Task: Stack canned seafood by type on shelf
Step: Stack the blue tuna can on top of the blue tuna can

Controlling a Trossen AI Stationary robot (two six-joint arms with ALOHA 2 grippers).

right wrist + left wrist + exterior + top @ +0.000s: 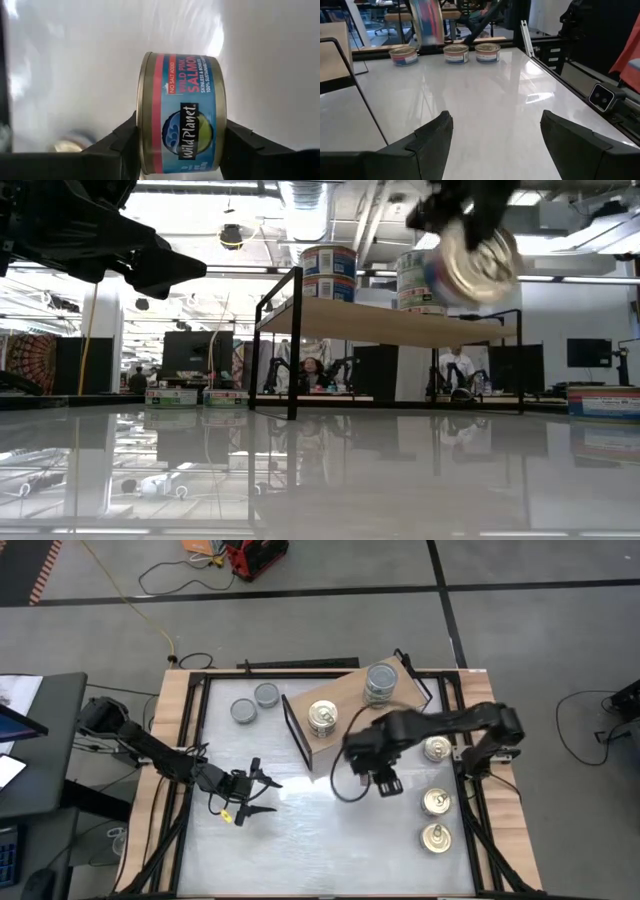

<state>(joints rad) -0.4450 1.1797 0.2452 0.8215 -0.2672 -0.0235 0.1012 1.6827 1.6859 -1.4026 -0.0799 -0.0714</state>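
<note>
White tabletop [320, 830] inside a wooden border fills the scene, with grey floor and cables around it. Near its far edge stands the shelf [345, 725], a tan board on a black frame, set at an angle. On the shelf sit two stacks of tins: a gold-lidded stack [322, 719] near its front and a grey-topped stack [381, 682] toward its back. Two grey tins [255, 703] rest on the table to the shelf's left. Three gold tins [436, 798] lie on the table to the shelf's right. The right gripper [385, 778] hangs just in front of the shelf, its jaws clamped on a salmon tin [182, 127] held on edge above the table. The left gripper [262, 795] rests well left of the shelf, well above the table, jaws wide apart and empty.
</note>
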